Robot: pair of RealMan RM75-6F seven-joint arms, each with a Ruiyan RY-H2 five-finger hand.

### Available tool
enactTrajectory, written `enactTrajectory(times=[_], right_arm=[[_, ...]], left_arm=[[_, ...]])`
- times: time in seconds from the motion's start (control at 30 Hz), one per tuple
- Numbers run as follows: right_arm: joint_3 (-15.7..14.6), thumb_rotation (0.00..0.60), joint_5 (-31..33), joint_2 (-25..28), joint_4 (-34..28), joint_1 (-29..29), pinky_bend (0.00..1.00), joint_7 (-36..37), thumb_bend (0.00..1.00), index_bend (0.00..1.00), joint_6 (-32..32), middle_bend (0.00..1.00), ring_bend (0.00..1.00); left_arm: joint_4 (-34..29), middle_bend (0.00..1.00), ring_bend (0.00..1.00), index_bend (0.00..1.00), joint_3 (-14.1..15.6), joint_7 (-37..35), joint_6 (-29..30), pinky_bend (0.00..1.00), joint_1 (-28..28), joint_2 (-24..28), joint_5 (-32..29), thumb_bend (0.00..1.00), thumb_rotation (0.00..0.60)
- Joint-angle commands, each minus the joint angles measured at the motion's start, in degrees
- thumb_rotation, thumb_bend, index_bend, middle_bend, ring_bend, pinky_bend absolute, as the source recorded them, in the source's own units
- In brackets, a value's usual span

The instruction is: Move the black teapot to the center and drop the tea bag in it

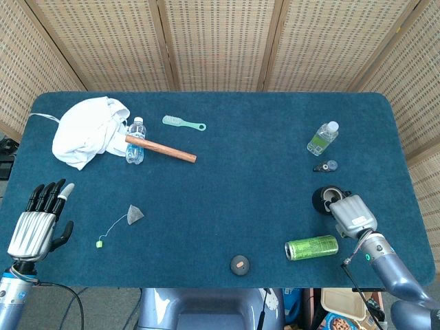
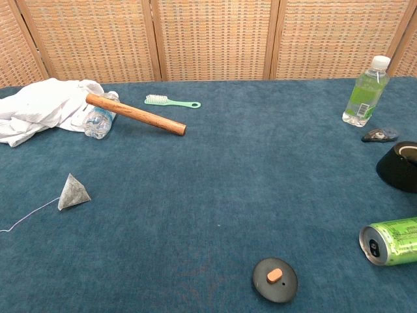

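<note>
The black teapot (image 1: 322,198) stands lidless near the table's right edge; the chest view shows it at the right border (image 2: 399,167). My right hand (image 1: 353,214) hovers just right of it and nearer the front, back upward, its fingers hidden; the chest view does not show this hand. The pyramid tea bag (image 1: 135,214) (image 2: 73,192) lies front left with its string trailing to a green tag (image 1: 100,242). My left hand (image 1: 38,220) hovers at the front-left edge with its fingers spread, holding nothing, left of the tea bag.
The teapot lid (image 1: 239,264) (image 2: 275,279) lies at the front centre. A green can (image 1: 311,247) lies on its side in front of the teapot. Behind it are a water bottle (image 1: 322,137) and a small dark object (image 1: 325,166). Back left lie a white cloth (image 1: 86,130), bottle (image 1: 136,139), wooden rod (image 1: 160,148) and brush (image 1: 183,123).
</note>
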Motion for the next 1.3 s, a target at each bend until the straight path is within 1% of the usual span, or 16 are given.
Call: enactTrajectory(times=[0.03, 0.37, 0.77, 0.97, 1.3], right_arm=[[-0.33, 0.6, 0.4, -0.07, 0.65, -0.22, 0.83, -0.31, 0.55, 0.37, -0.05, 0.38, 0.7], [-0.56, 0.6, 1.33, -1.1, 3.28, -1.06, 0.83, 0.22, 0.55, 0.37, -0.14, 0.38, 0.7], [-1.23, 0.6, 2.94, -3.68, 7.12, -0.93, 0.83, -0.42, 0.55, 0.37, -2.24, 0.39, 0.7], [-1.38, 0.6, 3.39, -4.2, 8.02, -0.9, 0.83, -0.34, 0.55, 0.37, -2.74, 0.39, 0.7], [-1.46, 0.6, 3.76, -4.7, 9.08, -0.7, 0.83, -0.11, 0.55, 0.47, -3.39, 0.47, 0.7]], left_arm=[[0.01, 0.0, 0.0, 0.0, 0.01, 0.02, 0.04, 0.0, 0.01, 0.01, 0.02, 0.47, 0.6], [-0.1, 0.0, 0.0, 0.0, 0.17, -0.1, -0.25, 0.0, -0.09, -0.06, 0.1, 0.47, 0.6], [-0.16, 0.0, 0.0, 0.0, 0.2, 0.41, 0.56, 0.0, 0.39, 0.02, 0.03, 0.47, 0.6], [-0.33, 0.0, 0.0, 0.0, 0.29, 0.39, 0.55, 0.0, 0.41, 0.11, 0.19, 0.47, 0.6], [-0.58, 0.0, 0.0, 0.0, 0.68, 0.98, 0.17, 0.0, 0.24, -0.03, 0.88, 0.47, 0.6]])
